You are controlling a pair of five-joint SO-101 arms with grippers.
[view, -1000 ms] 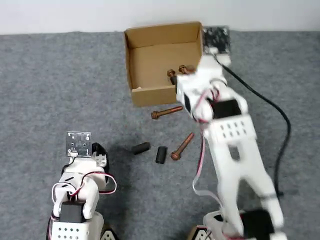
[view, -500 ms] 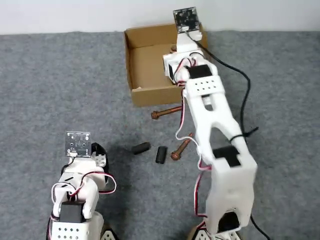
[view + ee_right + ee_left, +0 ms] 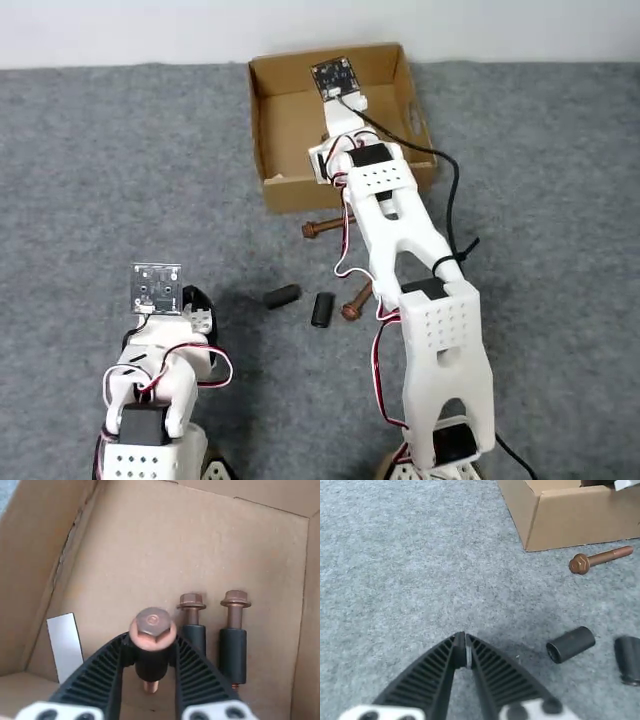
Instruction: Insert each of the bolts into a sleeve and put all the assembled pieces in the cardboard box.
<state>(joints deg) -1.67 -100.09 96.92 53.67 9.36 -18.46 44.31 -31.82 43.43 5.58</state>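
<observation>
While the right gripper point(image 3: 151, 652) clamps a sleeved bolt point(image 3: 152, 625) by its dark sleeve, two finished pieces point(image 3: 192, 630) lie beyond the fingertips on the box point(image 3: 150, 540) floor. Likely heavy and rigid, bolt loose in the sleeve — so hold by the sleeve, head toward the wrist. Left gripper point(image 3: 465, 649) pinched together, empty — spare sleeve point(image 3: 570, 644) and bare bolt point(image 3: 602, 559) ahead of its fingers.

Copper bolts point(image 3: 602, 557); blk sleeves point(image 3: 570, 644); tan cardboard box point(image 3: 300, 190); grey table point(image 3: 100, 180); blk ribbed fingers point(image 3: 95, 680); white arms point(image 3: 440, 340).
</observation>
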